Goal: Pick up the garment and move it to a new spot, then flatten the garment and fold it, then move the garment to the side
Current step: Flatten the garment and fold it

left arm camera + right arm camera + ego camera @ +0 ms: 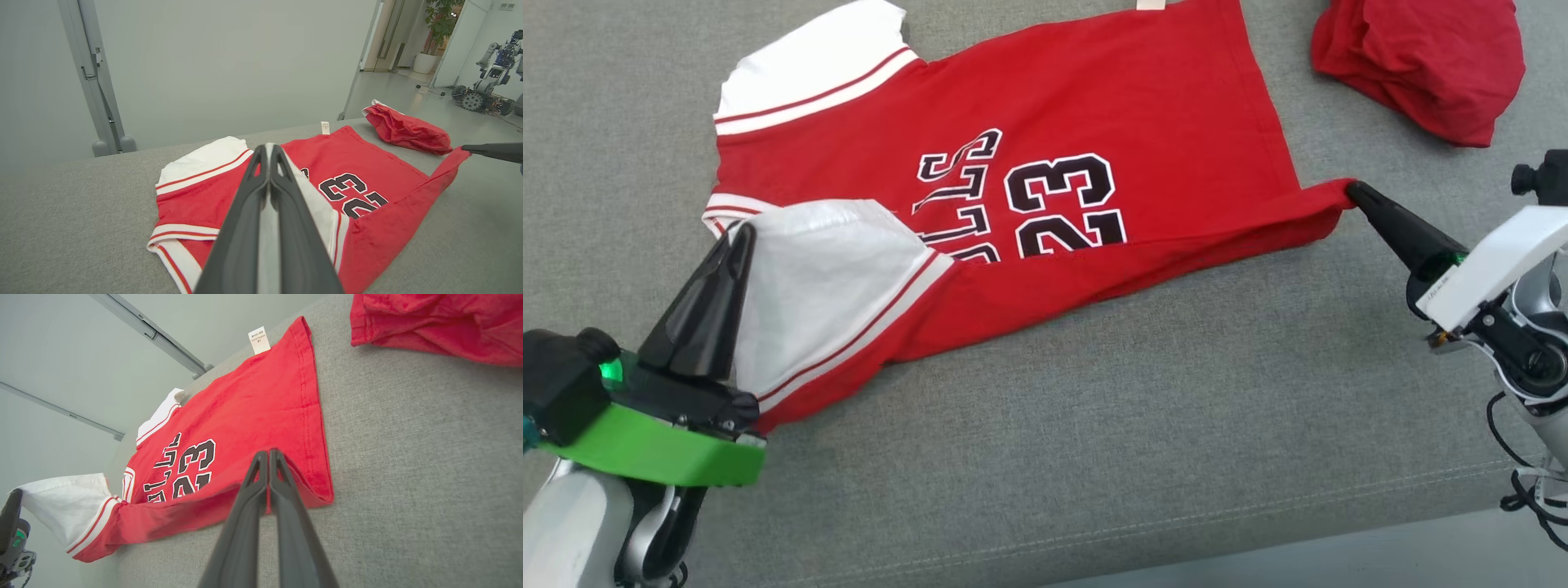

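The garment (1094,106) is a red jersey with white sleeves and black "23" lettering, spread on the grey cushion (1094,425). Its near long edge is lifted and folded over toward the lettering. My left gripper (742,233) is shut on the white near sleeve (825,278), holding it up. My right gripper (1352,189) is shut on the jersey's near hem corner, pulling it taut. In the left wrist view the left gripper (269,148) pinches white cloth over the jersey (196,196). In the right wrist view the right gripper (268,454) clamps the red hem of the jersey (261,400).
A second crumpled red cloth (1421,57) lies at the far right of the cushion, beyond the hem. The cushion's front edge (1176,531) runs near the bottom of the head view. Another robot (490,77) stands across the room.
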### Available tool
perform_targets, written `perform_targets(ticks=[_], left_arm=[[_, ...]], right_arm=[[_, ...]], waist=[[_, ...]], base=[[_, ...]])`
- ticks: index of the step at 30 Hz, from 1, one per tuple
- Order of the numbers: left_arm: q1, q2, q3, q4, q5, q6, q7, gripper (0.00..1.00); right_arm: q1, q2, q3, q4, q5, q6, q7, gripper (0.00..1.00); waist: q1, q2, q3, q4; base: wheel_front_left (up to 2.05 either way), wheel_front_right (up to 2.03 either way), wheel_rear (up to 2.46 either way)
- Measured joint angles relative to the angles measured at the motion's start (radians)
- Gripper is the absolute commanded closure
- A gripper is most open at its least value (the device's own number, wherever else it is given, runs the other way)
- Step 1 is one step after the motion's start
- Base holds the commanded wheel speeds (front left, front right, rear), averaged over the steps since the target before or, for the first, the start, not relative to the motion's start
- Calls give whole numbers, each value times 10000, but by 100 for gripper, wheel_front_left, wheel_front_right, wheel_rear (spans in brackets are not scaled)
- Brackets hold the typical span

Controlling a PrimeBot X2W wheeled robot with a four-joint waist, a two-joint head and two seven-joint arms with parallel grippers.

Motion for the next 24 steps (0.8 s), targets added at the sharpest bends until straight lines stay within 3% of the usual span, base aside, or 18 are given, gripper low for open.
perform_targets(ticks=[10, 24], left_arm=[[-1461, 52, -418, 1080, -685, 0, 8, 100], [-2121, -42, -642, 2274, -846, 0, -12, 100]], right_arm=[[-1435, 362, 196, 1281, 418, -199, 1429, 100], [-2611, 922, 548, 2566, 54, -291, 1983, 100]], waist=[[0, 0, 590, -33], [0, 0, 1025, 132]], base=[[0, 0, 0], [0, 0, 0]])
